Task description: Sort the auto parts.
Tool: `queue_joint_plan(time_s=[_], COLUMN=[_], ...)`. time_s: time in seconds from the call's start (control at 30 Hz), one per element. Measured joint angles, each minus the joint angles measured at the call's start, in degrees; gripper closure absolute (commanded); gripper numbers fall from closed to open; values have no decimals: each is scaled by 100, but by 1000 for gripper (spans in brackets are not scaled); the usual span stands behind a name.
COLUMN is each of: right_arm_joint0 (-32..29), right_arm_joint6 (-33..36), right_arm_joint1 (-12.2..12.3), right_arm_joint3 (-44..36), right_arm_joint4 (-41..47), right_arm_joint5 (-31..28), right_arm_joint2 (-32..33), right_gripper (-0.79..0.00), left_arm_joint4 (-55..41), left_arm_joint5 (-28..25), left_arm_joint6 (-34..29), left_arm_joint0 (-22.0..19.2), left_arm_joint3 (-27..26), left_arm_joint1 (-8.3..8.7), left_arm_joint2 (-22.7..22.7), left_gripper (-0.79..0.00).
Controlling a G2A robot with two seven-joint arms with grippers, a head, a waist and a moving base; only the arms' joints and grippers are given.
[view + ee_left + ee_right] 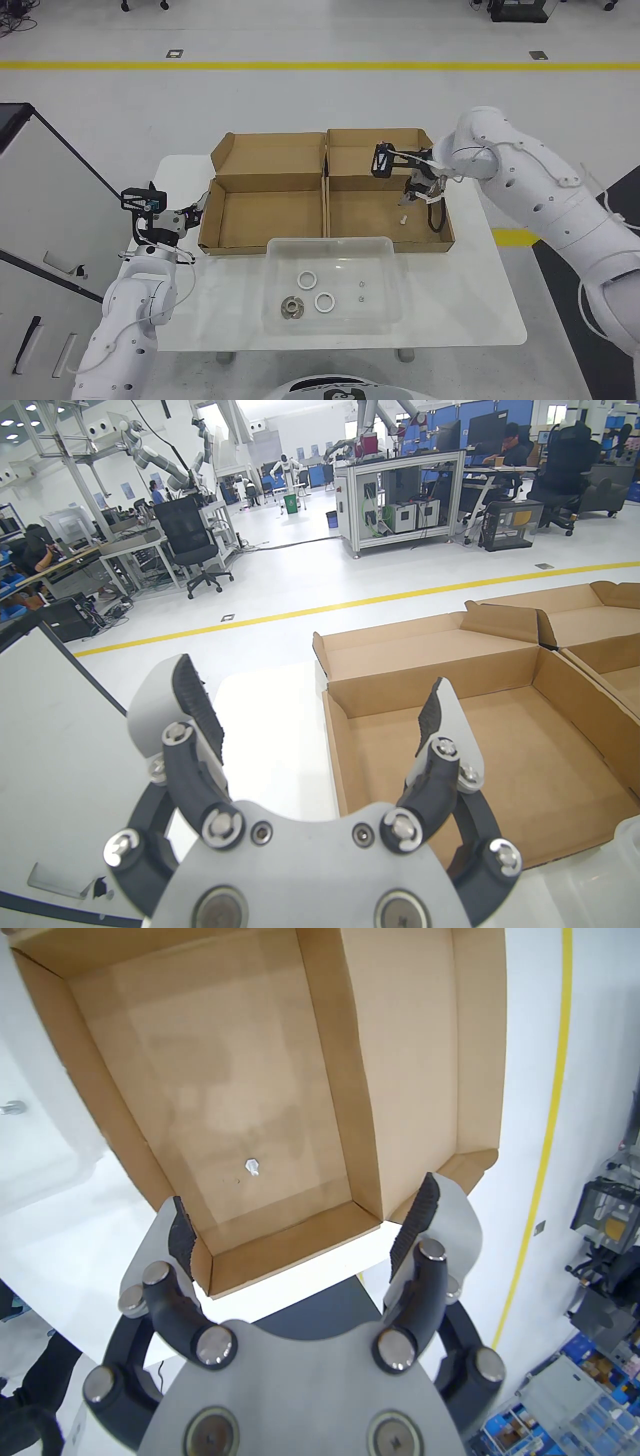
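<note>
Top view: right gripper over right box, bolt on its floor; white rings in clear bin.
Left wrist view: left gripper spread, empty, beside left box.
Right wrist view: fingers spread; bolt apparently placed, next fetch from bin.

two tiny parts in the clear bin are too small to identify.
</note>
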Motion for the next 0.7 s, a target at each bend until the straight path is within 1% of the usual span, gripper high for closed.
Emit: queue_joint_plan(time_s=[0.23, 0.43, 0.57, 0.7], right_arm_joint0=[-178, -215, -198, -164], right_arm_joint6=[225, 479, 632, 714], right_arm_joint1=[438, 705, 771, 753], right_arm_joint3=[-1340, -2351, -2872, -3095], right_arm_joint4=[646, 1334, 1626, 1753], right_arm_joint5=[232, 486, 639, 721], right_arm_joint2=[206, 118, -68, -367], right_gripper=[-785, -785, -785, -785], left_arm_joint4=[0, 0, 0, 0], left_arm_joint5=[0, 0, 0, 0], left_arm_joint6=[0, 0, 0, 0], left_arm_joint0=[0, 0, 0, 0], left_arm_joint3=[0, 0, 0, 0], left_arm_joint1=[0, 0, 0, 0], left_arm_joint2=[0, 0, 0, 0], left_gripper=[-785, -785, -785, -785])
